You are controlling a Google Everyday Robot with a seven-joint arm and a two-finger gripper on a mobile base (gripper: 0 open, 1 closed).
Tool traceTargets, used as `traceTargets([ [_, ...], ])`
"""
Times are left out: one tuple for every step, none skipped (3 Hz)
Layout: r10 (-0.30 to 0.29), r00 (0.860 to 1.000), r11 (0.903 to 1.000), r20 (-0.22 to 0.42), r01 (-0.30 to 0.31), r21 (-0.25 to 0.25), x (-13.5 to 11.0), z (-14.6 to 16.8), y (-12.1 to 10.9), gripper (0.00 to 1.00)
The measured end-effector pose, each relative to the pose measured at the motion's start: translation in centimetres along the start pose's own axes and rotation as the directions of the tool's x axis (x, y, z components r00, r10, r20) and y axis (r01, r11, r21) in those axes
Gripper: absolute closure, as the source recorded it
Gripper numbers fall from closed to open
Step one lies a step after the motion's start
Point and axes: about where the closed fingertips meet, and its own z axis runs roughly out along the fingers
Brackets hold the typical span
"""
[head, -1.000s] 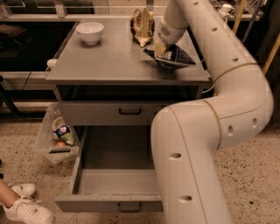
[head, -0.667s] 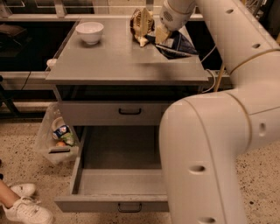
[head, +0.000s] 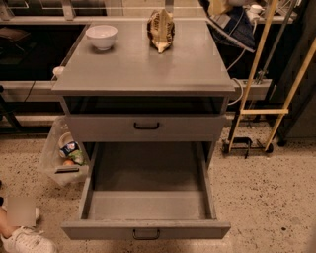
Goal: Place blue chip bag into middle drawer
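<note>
Tan pincer (head: pixel 220 6) at top edge grips dark-blue chip bag (head: pixel 240 30); grey middle drawer (head: pixel 148 229); white bowl (head: pixel 101 36).

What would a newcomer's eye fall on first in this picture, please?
The middle drawer gapes wide open at the bottom of the grey cabinet. At the top right, the blue chip bag hangs beside the cabinet's rear corner, just under the claw, which barely shows at the picture's upper edge. A white bowl and a tan snack bag stand at the back of the cabinet top.
</note>
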Motion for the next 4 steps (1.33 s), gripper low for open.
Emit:
traceTargets([
  [0.026, 0.996, 0.9991, 0.089, -0.029, 0.030, -0.2, -4.7, 0.1, 1.00],
  [0.025, 0.996, 0.9993, 0.082, -0.028, 0.027, -0.3, -4.4, 0.3, 1.00],
  [0.028, 0.999, 0.9989, 0.040, -0.030, 0.035, 1.3, -3.8, 1.3, 1.00],
  [0.110, 0.993, 0.9933, -0.052, -0.108, 0.040, 6.2, -3.4, 4.2, 1.00],
])
